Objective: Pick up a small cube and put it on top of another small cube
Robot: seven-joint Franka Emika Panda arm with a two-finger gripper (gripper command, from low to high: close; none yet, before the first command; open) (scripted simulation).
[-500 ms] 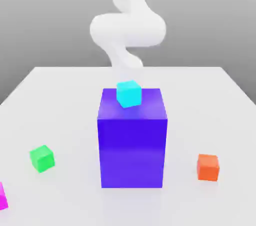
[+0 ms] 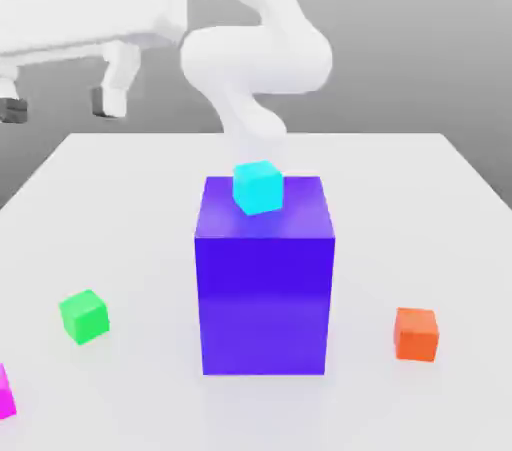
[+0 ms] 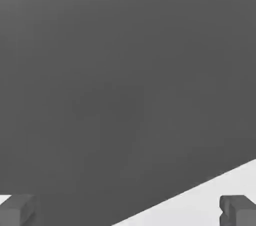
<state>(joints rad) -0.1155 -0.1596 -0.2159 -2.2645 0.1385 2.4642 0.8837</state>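
Magenta cube at the exterior view's lower left corner, cut by the frame edge, resting on the white table. Equal on its visible sides, so no long axis to name; sits slightly rotated, one vertical edge turned toward the camera, flat on its base.

Nearby on the table, toward the exterior view's right of it: green cube, same small size, also turned a little. Well apart from both, on the exterior view's right: orange cube, flat on the table.

Between green and orange, at the table's middle: tall blue block, far larger than the small cubes. On its top face, near the middle: cyan cube, upright, rotated a bit against the block's edges.

Behind the block: white arm curving upward.

End effector high at the exterior view's upper left, well above the table and well apart from every cube. Fingers spread wide, dark pads pointing downward, nothing between them. Same wide gap in the hand view, end effector with one dark fingertip at each side, a pale strip of table between, grey background beyond.
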